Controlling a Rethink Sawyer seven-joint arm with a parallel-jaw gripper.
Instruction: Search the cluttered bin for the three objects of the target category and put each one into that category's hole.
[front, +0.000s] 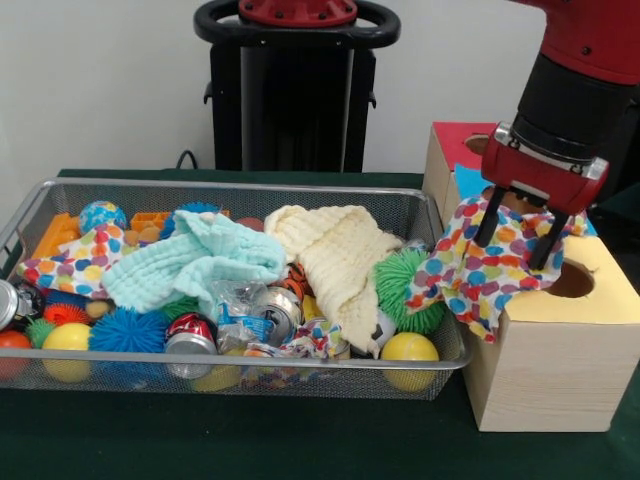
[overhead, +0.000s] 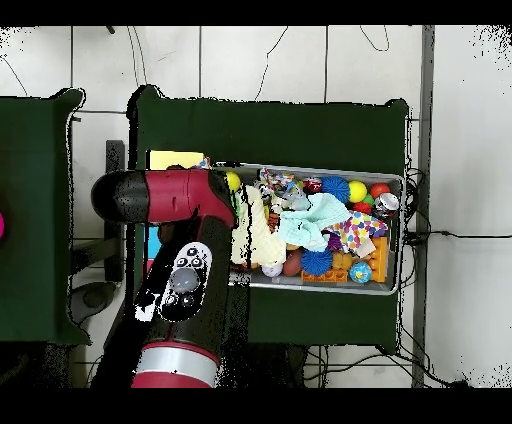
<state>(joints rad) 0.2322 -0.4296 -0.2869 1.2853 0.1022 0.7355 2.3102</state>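
Dark green cloth covers the table (front: 250, 440), with a plain pale wall behind the robot's black pedestal. On it sits the wide silver wire-mesh bin (front: 240, 368), heaped with spiky rubber balls, crushed drink cans, a mint-green textured cloth (front: 195, 262) and a cream textured cloth (front: 335, 262). One white polka-dot fabric cloth (front: 75, 262) lies at the bin's left end in the front view, and another shows low between the cans (front: 305, 343) near the front wall. Just beside the bin's right end stands the pale wooden box with a yellow top (front: 610, 295), its round hole (front: 572, 280) partly visible. The red and black gripper (front: 518, 238) hangs over that box, its two dark fingers (front: 487, 222) open around a third polka-dot cloth (front: 478, 270), which drapes over the box's edge toward the bin. In the overhead view the arm hides part of the box.
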